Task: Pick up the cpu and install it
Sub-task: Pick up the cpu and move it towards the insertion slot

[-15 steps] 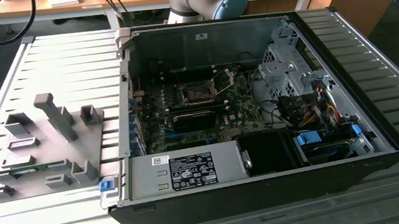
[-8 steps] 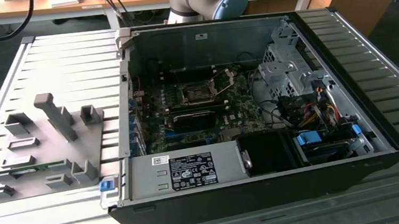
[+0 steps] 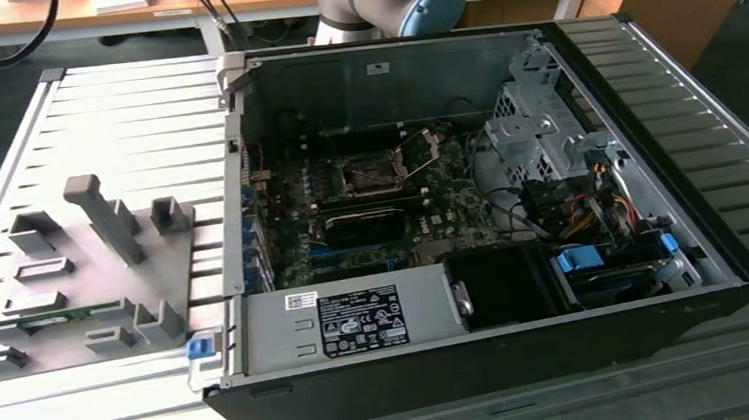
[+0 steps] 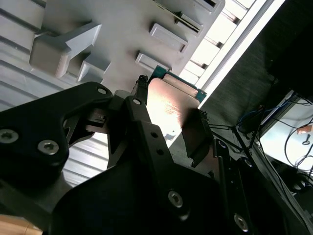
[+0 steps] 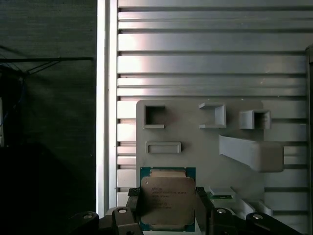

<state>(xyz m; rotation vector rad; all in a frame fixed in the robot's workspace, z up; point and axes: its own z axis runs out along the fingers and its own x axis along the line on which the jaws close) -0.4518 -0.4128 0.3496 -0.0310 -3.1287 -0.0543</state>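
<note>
Clamped the cpu [image 5: 167, 196] by two opposite edges in the hand [image 5: 167, 208], silver top facing the first wrist view, above the grey tray [image 5: 195, 129] on the bench [image 5: 205, 63]. Seemingly best held level, squeeze light, underside untouched. Pointed straight down, over the tray's edge beside the bench rim.

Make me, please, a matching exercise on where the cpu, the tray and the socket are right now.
Things:
1. cpu
2. tray
3. socket

Places:
A. on the motherboard inside the case
B. held in the gripper
C. on the ribbed table, beside the case at the exterior view's left

Pairs: 1-B; 2-C; 3-A
</note>
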